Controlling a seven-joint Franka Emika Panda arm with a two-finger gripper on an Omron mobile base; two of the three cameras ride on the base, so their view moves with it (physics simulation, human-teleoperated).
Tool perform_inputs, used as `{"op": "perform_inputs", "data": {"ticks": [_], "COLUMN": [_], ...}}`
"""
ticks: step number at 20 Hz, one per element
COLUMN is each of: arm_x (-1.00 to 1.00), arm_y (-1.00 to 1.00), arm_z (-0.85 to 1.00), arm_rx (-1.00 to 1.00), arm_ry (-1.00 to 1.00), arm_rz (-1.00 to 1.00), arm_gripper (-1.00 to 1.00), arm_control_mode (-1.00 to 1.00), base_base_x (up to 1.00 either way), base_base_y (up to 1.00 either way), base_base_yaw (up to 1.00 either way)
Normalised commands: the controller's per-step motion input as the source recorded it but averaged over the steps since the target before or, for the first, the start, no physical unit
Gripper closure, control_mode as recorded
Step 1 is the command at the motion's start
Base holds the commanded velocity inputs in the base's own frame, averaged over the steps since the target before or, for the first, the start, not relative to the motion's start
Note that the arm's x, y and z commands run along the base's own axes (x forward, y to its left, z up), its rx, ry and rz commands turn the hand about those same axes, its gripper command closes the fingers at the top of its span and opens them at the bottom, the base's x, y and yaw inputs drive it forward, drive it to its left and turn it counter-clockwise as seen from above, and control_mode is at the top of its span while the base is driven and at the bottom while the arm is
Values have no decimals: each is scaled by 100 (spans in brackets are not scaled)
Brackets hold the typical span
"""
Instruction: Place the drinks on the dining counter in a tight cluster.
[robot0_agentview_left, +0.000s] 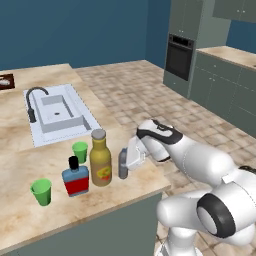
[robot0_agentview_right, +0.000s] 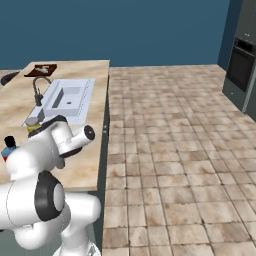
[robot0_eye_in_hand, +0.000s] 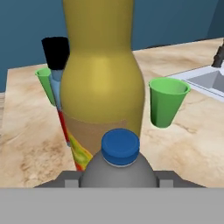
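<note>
Since it is small, slim: water bottle (robot0_agentview_left: 123, 164) is judged light, rigid, smooth, easily tipped; hold at mid-body
Hand state: hand (robot0_agentview_left: 131, 161) clamped on the water bottle, fingers either side
Bottle to hand: upright between the fingers, blue cap up
Location: bench (robot0_agentview_left: 30, 150) edge, just beside amber bottle (robot0_agentview_left: 100, 159), blue bottle (robot0_agentview_left: 75, 177) beyond

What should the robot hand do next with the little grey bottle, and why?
Probably let go and back away. The gripper is shut on the small water bottle, which stands on the dining counter right beside the amber bottle, with the blue bottle on its other side. The three already look tightly clustered.
</note>
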Motion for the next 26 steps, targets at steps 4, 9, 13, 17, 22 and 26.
{"op": "perform_inputs", "data": {"ticks": [4, 9, 13, 17, 22, 26], "arm_x": [14, 5, 5, 2, 0, 0], "arm_y": [1, 1, 3, 12, 10, 4], "arm_z": [0, 0, -5, -26, -24, -8], "arm_rx": [0, 0, 0, 0, 0, 0], "arm_ry": [0, 0, 0, 0, -1, -2], "arm_rz": [0, 0, 0, 0, 0, 0], "arm_gripper": [100, 100, 100, 100, 100, 100], "arm_control_mode": [-100, -100, -100, -100, -100, -100], "base_base_x": [0, 0, 0, 0, 0, 0], "base_base_y": [0, 0, 0, 0, 0, 0], "base_base_yaw": [0, 0, 0, 0, 0, 0]}}
